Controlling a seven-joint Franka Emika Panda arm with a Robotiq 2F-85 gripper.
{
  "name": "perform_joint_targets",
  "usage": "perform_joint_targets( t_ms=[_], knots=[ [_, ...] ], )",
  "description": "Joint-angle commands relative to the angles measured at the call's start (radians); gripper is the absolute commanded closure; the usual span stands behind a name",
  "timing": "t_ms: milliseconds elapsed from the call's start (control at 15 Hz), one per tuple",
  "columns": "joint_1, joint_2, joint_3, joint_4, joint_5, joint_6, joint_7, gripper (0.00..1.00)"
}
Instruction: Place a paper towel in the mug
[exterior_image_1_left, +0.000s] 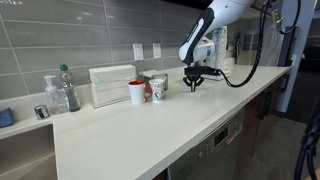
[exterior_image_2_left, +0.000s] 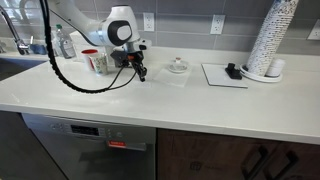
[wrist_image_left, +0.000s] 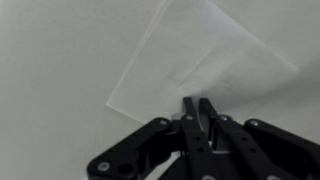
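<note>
The paper towel (wrist_image_left: 205, 55) is a thin white sheet lying flat on the white counter; I can make it out in one exterior view. My gripper (wrist_image_left: 198, 104) is nearly shut, its two fingertips closing on the towel's near edge, low at the counter. The gripper also shows in both exterior views (exterior_image_1_left: 192, 84) (exterior_image_2_left: 138, 72). The white mug (exterior_image_1_left: 137, 92) with a red inside stands upright near the wall, a short way from the gripper, and also shows in the other exterior view (exterior_image_2_left: 91, 60). The mug is out of the wrist view.
A white cup with a red-and-green pattern (exterior_image_1_left: 158, 89) stands between mug and gripper. A big white ribbed box (exterior_image_1_left: 111, 85) and a bottle (exterior_image_1_left: 67, 88) stand by the tiled wall. A stack of cups (exterior_image_2_left: 270, 40) and a small dish (exterior_image_2_left: 178, 66) stand further along the counter (exterior_image_1_left: 150, 130).
</note>
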Motion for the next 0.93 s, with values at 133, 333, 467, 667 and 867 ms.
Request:
perform_joint_targets(
  t_ms=[133, 333, 467, 667, 867],
  knots=[
    [-0.011, 0.034, 0.010, 0.029, 0.027, -0.018, -0.033, 0.88],
    [-0.012, 0.036, 0.012, 0.034, 0.030, -0.020, -0.039, 0.97],
    [-0.015, 0.037, 0.016, 0.038, 0.038, -0.024, -0.045, 1.00],
    [-0.012, 0.027, 0.013, 0.035, 0.038, -0.028, -0.044, 1.00],
    [0.000, -0.013, 0.003, 0.014, 0.029, -0.039, -0.025, 1.00]
  ],
)
